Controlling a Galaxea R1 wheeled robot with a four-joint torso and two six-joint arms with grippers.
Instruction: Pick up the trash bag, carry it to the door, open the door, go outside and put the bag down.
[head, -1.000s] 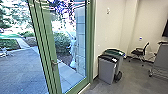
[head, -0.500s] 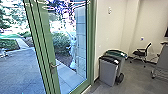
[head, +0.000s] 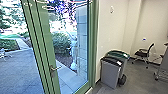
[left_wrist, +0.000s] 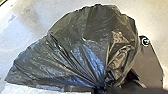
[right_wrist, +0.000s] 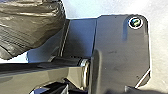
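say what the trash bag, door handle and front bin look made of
The trash bag: thin glossy dark plastic, judging by fine creases and shine. The door handle: probably metal, its greyish lever faintly shiny. The front bin: likely matt plastic, its grey sides dull.

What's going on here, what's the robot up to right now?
The robot has the dark trash bag with it, its gathered neck apparently gripped by the left pincer. It faces a green-framed glass door with a lever handle; the paved yard shows beyond. Two bins stand indoors, to the right of the door. The bag hasn't been put down outside.
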